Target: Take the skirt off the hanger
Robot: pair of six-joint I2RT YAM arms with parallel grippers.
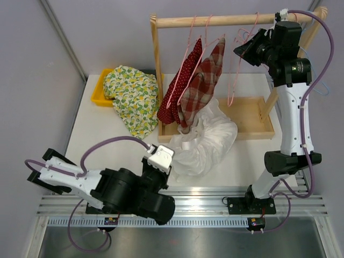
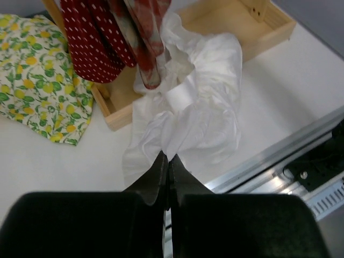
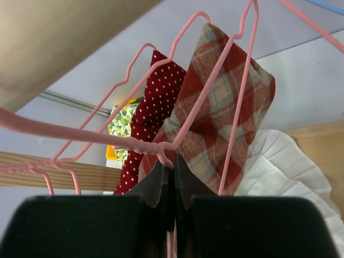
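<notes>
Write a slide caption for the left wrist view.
Left jaws shut on the white skirt, crumpled on the table beside the wooden rack.

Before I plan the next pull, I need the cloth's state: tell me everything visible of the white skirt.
The white skirt is off any hanger, crumpled in a soft heap on the table. It looks like thin, pleated cloth with a plain band showing mid-heap. Its far part drapes over the front edge of the wooden rack base; the rest spills toward the arms. The hem of the plaid skirt hangs against its top. The left pincer, shut, pinches its near edge.
</notes>
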